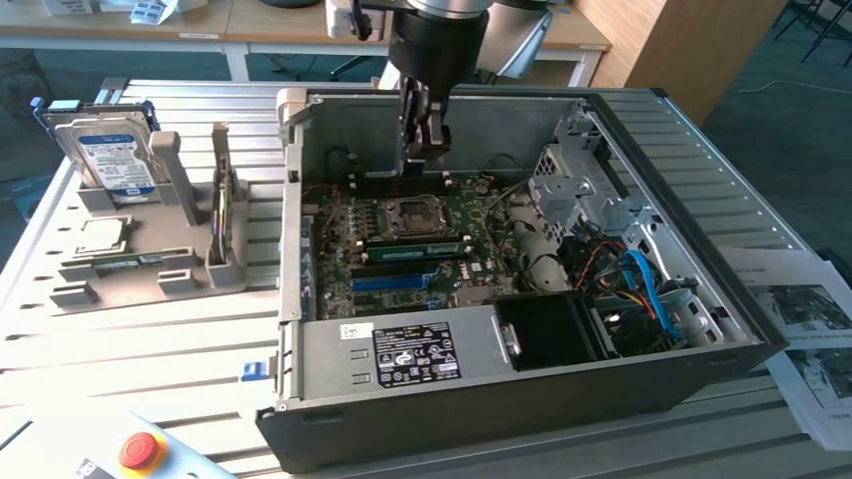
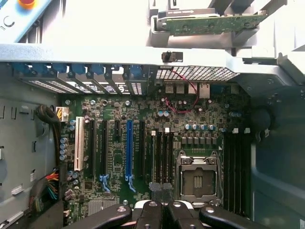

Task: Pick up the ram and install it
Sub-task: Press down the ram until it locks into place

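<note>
The ram (image 1: 219, 195) is a thin green stick standing on its edge in a grey holder (image 1: 160, 269), at the exterior view's left, outside the open computer case (image 1: 533, 399). In the wrist view the ram (image 2: 212, 24) lies beyond the case wall. My gripper (image 1: 426, 150) hangs inside the case above the motherboard (image 1: 399, 239), close to the empty CPU socket (image 2: 198, 179). Its black fingers (image 2: 150, 214) are shut together with nothing between them. The gripper (image 2: 164, 212) is well away from the ram.
A silver hard drive (image 1: 114, 155) and a square CPU chip (image 1: 100, 235) sit in the same holder. Cables and a drive cage (image 1: 600, 200) fill the case's right side. A red stop button (image 1: 140, 451) and papers (image 1: 812, 339) lie on the table.
</note>
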You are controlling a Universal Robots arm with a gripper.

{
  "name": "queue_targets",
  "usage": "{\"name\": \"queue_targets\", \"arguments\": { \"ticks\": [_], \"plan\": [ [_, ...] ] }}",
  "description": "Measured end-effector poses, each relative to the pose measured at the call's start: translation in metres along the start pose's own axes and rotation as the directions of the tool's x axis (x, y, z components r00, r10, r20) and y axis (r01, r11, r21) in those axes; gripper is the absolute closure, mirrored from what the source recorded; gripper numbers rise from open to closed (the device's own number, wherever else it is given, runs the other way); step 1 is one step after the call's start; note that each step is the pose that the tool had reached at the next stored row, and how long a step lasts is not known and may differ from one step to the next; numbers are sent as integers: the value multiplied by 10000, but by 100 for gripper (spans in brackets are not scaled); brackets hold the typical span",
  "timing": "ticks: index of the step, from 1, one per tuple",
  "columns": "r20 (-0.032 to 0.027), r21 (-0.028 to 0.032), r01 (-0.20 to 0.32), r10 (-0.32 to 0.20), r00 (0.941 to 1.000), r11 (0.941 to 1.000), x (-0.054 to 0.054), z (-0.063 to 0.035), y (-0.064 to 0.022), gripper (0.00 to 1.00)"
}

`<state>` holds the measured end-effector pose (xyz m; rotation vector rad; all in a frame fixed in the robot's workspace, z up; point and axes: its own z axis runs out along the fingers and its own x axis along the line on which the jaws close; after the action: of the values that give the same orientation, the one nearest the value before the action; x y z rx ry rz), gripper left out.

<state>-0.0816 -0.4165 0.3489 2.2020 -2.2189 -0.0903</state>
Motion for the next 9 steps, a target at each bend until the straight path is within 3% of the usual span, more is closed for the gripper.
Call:
{"name": "queue_targets", "arguments": {
  "ticks": [9],
  "plan": [
    [-2, -1, 0, 0, 10000, 10000, 0, -1, 0, 90]
  ]
}}
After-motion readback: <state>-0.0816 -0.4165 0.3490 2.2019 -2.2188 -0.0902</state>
